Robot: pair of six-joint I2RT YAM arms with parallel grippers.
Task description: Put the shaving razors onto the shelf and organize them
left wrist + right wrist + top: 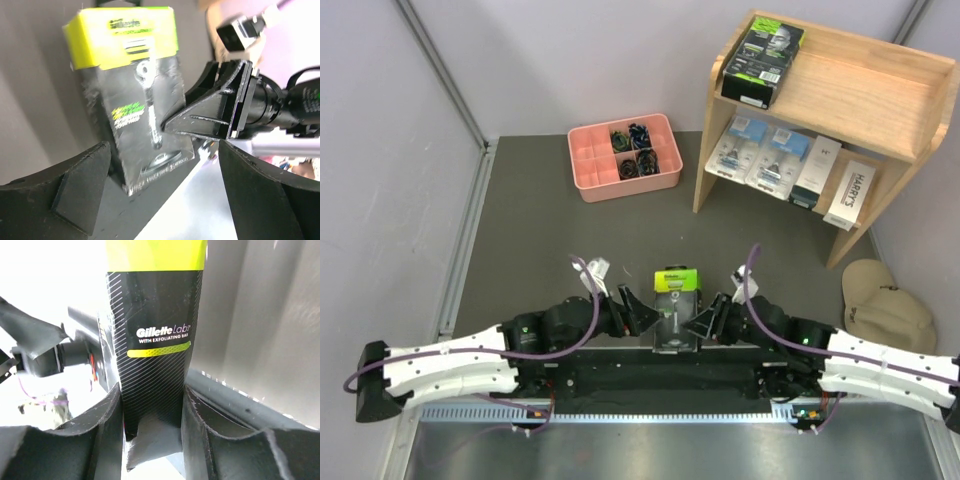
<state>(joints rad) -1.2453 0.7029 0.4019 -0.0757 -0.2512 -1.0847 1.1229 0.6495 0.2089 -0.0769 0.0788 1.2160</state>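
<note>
A: What has the right gripper (151,390) got?

B: The box (155,340), black with a lime end. Its 2 fingers (105,430) pinch it, 1 pad flat on each broad face, so the narrow printed side faces the wrist. The dark end sits deep between the fingers, and the lime end sticks out well past the tips.

A: Why hold it across the thin way?

B: My guess is that the span is short there, and the flat faces give the pads plenty to press on. A grip near 1 end also leaves the lime end free to reach the shelf (880,100) first.

A: And the left gripper (164,145)?

B: Its fingers (80,185) are spread wide and hold nothing. The box lies just ahead of their tips, in line with the gap, touching neither. 1 right-gripper finger rests on the box's face, just beyond the left gripper's right-hand tip.

A: Why is it there at all?

B: Perhaps to steady the box if it tips, but that's a guess.

A: Is the box off the table?

B: I can't tell. From above it lies between the 2 grippers, close to both.

A: What is left to do?

B: This looks like the last 1. Its twin (763,50) lies on the top tier, and 4 packs (782,158) fill the lower tier, all well apart from the fingers.
</note>
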